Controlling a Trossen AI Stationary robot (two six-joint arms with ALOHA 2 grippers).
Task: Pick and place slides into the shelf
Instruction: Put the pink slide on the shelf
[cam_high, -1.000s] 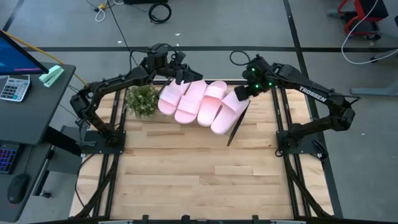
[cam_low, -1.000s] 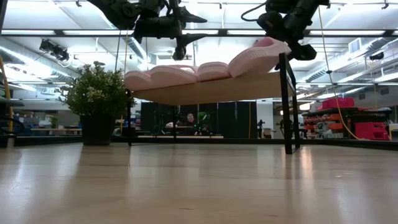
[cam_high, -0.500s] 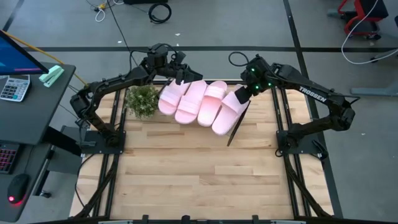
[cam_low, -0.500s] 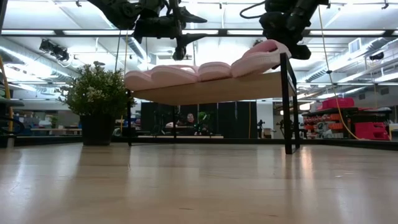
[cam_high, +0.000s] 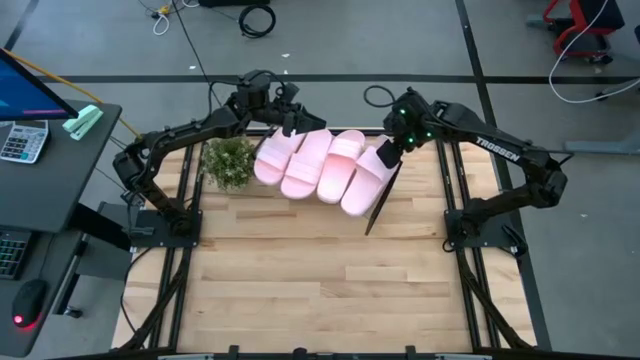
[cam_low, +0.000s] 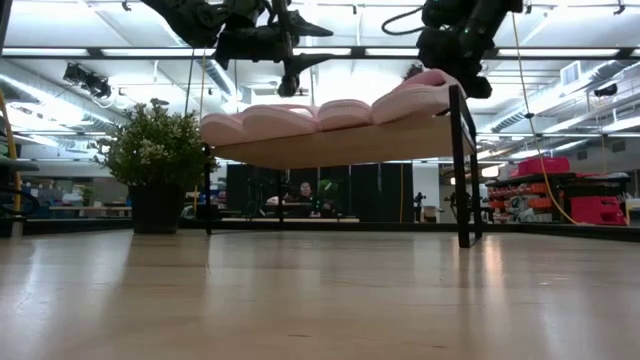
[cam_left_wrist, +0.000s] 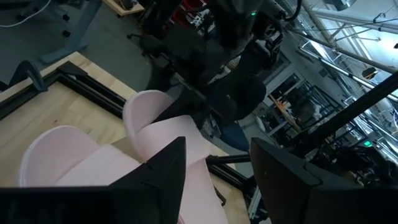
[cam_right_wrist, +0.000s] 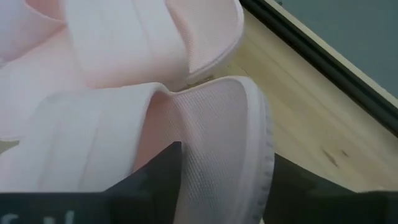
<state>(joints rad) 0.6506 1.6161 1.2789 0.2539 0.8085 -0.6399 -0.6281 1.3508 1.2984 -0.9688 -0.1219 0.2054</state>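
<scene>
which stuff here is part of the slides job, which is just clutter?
Job:
- four pink slides, all lying on the shelf
- shelf
- right gripper, jaws astride the toe end of the rightmost slide
- left gripper, over the row's other end

Clutter:
- potted plant
- calculator
- mouse

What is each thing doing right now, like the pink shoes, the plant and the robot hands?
Four light pink foam slide sandals: side by side on the shelf, rightmost one tilted.
Slanted light-wood shelf on black legs: standing, holding all four.
Green potted plant: upright beside the shelf.
Left hand: open, empty, above the shelf's far edge.
Right hand: fingers either side of the rightmost sandal's end.
</scene>
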